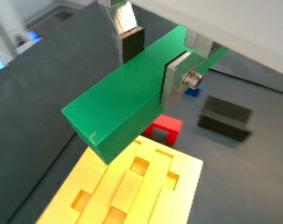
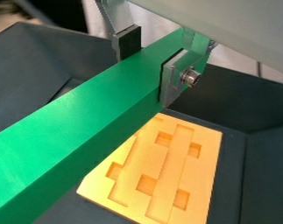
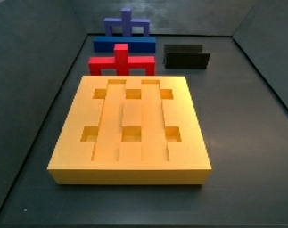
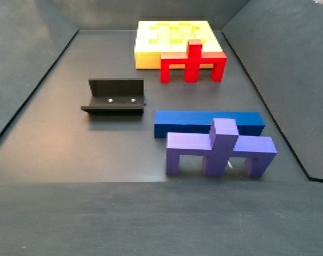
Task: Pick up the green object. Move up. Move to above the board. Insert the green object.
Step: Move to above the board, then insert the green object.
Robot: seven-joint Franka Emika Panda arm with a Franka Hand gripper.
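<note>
wrist views: gripper point(image 1: 152, 63) point(image 2: 155, 61) is clamped onto the green object point(image 1: 126, 97) point(image 2: 91, 122), silver fingers point(image 1: 179, 74) point(image 2: 174, 75) flat against its sides, so it's up in the air over the board point(image 1: 91, 188) point(image 2: 220, 166).
side views: board point(image 3: 130, 165) point(image 4: 153, 38) on the floor, red block point(image 3: 121, 61) point(image 4: 193, 63) just beside it, fixture point(image 3: 186, 58) point(image 4: 114, 98) nearby; no gripper or bar visible.

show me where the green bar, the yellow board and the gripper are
green object point(image 2: 79, 131): a wrist view, middle of its top face.
board point(image 3: 132, 114): a side view, central groove of its top.
gripper point(image 1: 150, 61): a wrist view, midway between fingertips, shut on the bar.
</note>
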